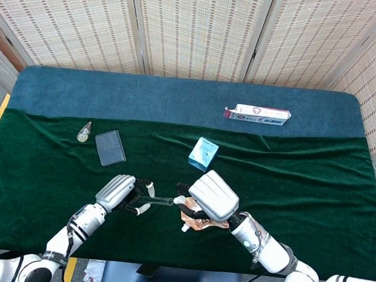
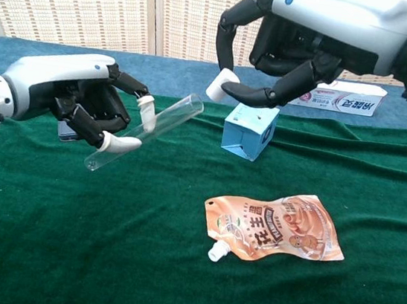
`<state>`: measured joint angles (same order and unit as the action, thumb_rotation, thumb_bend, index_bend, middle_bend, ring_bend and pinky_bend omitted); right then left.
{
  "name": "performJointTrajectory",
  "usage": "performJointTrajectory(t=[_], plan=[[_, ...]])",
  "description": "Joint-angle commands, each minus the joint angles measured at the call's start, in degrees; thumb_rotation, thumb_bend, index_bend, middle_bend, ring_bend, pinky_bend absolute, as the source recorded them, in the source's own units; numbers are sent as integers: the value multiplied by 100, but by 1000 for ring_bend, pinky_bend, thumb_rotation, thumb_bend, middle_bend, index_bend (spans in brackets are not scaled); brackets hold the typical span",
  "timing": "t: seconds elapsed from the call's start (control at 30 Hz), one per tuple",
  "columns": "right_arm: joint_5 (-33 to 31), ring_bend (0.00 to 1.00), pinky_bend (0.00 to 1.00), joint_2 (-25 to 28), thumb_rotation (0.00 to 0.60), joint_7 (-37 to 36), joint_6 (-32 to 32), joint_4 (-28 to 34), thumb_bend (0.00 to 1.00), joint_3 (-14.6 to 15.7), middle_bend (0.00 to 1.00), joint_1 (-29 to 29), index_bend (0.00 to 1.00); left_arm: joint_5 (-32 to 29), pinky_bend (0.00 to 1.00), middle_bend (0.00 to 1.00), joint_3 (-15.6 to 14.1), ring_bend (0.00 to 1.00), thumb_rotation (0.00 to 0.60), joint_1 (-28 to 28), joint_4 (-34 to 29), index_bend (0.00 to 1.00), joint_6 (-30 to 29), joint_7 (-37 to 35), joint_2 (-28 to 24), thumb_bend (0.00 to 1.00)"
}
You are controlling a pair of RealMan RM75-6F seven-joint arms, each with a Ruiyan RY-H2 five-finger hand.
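My left hand (image 2: 68,97) (image 1: 118,193) grips a clear plastic tube (image 2: 146,131) (image 1: 160,200) above the green cloth, with the tube's open end tilted up and to the right. My right hand (image 2: 310,27) (image 1: 213,193) hovers just right of that open end, fingers nearly closed and curved, holding a white cap. One of its fingertips (image 2: 222,85) is a short gap from the tube's mouth. Below the right hand lies an orange spouted pouch (image 2: 276,229), flat on the cloth and partly hidden by the hand in the head view (image 1: 193,224).
A small light-blue box (image 2: 250,132) (image 1: 203,154) stands behind the hands. A long white toothpaste box (image 1: 257,114) (image 2: 345,103) lies at the back right. A dark flat card (image 1: 110,147) and a small bottle (image 1: 84,132) lie at the left.
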<state>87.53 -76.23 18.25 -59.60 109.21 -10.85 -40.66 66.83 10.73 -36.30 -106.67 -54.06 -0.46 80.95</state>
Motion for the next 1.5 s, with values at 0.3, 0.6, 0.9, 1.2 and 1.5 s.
performJointTrajectory(t=[0.3,0.6,0.9,1.2,1.5], plan=[[-67,1000,975,-64,481,78,22,-10,753,39,974,-76,721,-21,802,932,-47,854,600,-28,3,772,46,-184,-18,559],[-70,1000,975,-104,481,72,-7,-46,754,81,974,-109,721,-108,802,932,-68,854,600,-70,20,772,79,-201,-17,559],[-142,1000,974,-208,481,157,64,-142,753,84,974,-206,721,-137,802,932,-84,853,600,-102,5,772,54,-167,3,559],[-200,1000,974,-319,483,339,80,-207,753,65,974,-295,722,-281,802,932,-62,853,600,-175,-20,772,127,-152,8,559],[-307,1000,975,-485,479,464,142,-346,753,23,974,-420,723,-406,802,932,25,853,600,-234,-150,772,355,-496,-115,559]])
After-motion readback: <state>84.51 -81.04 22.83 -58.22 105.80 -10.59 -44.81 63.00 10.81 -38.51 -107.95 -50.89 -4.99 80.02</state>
